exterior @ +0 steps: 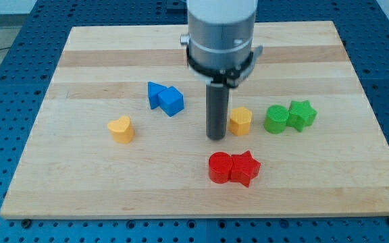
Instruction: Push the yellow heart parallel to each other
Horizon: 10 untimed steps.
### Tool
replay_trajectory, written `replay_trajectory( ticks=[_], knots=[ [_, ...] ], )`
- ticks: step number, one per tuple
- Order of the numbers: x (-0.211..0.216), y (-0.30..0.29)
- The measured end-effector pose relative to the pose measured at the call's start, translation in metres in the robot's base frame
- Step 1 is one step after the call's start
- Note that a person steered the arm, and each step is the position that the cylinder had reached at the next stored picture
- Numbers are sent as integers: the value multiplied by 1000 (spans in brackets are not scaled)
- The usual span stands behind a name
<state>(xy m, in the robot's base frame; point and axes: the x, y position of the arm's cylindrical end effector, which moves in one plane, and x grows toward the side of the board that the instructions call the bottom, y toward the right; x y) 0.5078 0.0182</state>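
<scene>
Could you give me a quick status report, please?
My tip down beside yellow hexagon, on its left. Yellow heart untouched, far left. Nothing between.

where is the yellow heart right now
The yellow heart lies on the view's left half of the board, alone, below and left of the two blue blocks and well left of my tip.

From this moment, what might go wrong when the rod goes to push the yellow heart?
1. My tip stands right beside the yellow hexagon block, far from the yellow heart; it may nudge the wrong yellow block.
2. The blue blocks lie above the straight path to the heart; a detour upward could scatter them.
</scene>
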Motion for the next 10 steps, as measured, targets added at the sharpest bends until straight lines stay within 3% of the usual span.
replay_trajectory(
  ticks=[1,2,5,6,10],
  knots=[
    [37,-35],
    [40,-97],
    [-8,-254],
    [-34,-242],
    [-26,-88]
  ],
)
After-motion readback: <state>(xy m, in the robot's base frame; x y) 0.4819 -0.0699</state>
